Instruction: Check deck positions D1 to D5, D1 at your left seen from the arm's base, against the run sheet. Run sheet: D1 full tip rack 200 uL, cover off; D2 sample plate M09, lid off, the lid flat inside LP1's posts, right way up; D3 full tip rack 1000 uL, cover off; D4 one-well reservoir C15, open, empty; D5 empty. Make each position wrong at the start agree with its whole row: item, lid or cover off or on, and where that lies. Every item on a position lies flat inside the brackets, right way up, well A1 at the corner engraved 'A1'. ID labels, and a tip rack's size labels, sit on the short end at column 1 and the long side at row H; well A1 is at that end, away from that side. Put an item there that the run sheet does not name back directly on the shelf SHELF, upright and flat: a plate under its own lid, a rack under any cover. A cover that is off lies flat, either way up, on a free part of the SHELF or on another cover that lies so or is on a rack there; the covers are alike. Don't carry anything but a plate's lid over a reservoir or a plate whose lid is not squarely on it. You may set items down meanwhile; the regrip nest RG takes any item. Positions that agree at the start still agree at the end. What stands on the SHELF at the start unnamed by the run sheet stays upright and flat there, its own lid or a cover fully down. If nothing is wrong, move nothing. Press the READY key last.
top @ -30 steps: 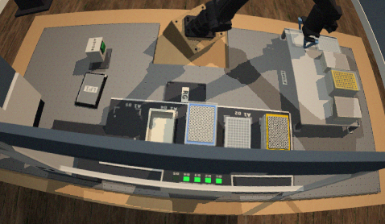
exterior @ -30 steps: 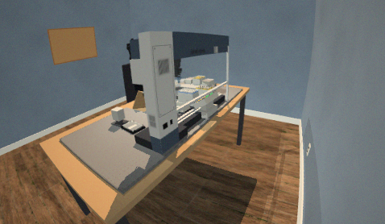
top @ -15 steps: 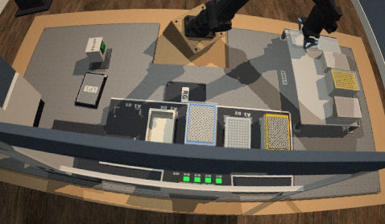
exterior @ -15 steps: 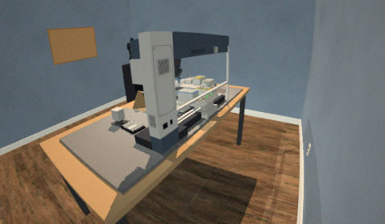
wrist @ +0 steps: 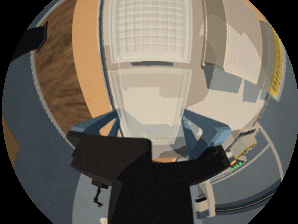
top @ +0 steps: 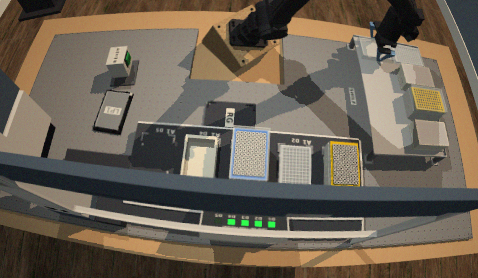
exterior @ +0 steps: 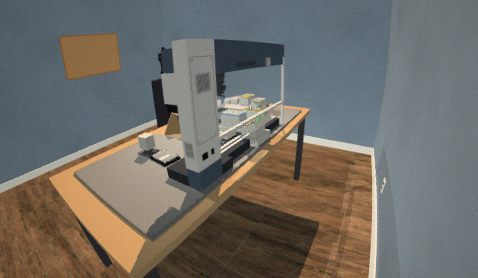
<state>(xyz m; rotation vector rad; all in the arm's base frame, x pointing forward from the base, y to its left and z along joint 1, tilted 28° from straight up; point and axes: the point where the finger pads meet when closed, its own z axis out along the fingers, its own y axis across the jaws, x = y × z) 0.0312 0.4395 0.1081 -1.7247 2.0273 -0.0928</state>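
The end effector (top: pixel 384 50) is hanging spread wide over the shelf's (top: pixel 379 107) far end, gripping nothing. A pale plate (wrist: pixel 149 36) is lying beneath it there, near the shelf's outer edge.

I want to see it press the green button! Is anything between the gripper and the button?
Only the arm's own base, on its wooden mount, lies between the open gripper over the shelf and the READY key. No deck item stands on that stretch.
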